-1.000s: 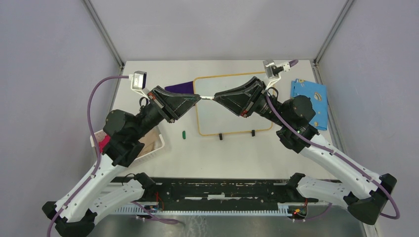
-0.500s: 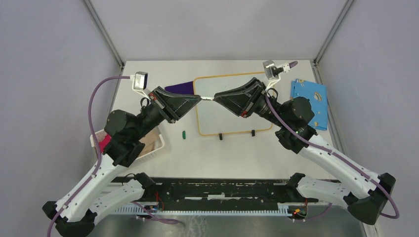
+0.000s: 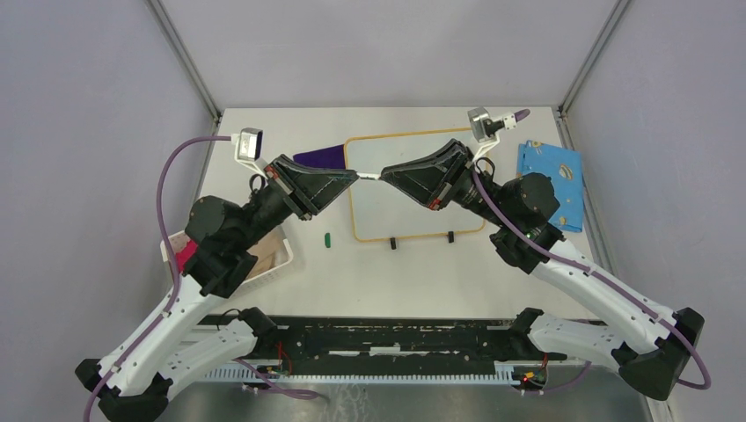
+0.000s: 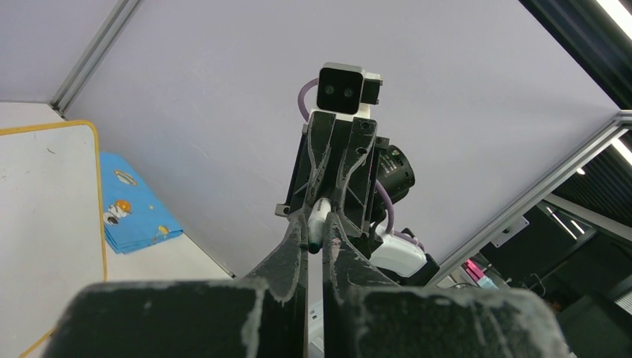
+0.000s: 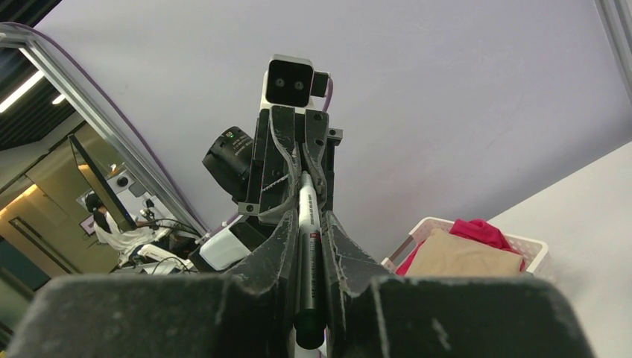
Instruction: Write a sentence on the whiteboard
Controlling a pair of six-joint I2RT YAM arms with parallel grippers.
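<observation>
A basket (image 3: 283, 252) sat left, a blue cloth (image 3: 550, 176) right. The left gripper (image 3: 355, 174) and right gripper (image 3: 384, 176) pinched one marker (image 5: 308, 224), covering the flat, orange-framed whiteboard's (image 3: 413, 215) top.

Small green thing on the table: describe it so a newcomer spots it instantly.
Find the orange-framed whiteboard in the middle of the table. Just off its near-left corner, between it and the white basket, a small green piece lies alone on bare tabletop. It is the only green thing there, about as small as the black pieces at the whiteboard's near edge.

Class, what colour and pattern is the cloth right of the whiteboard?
The cloth is blue with small cartoon pictures; clearest in the left wrist view.
</observation>
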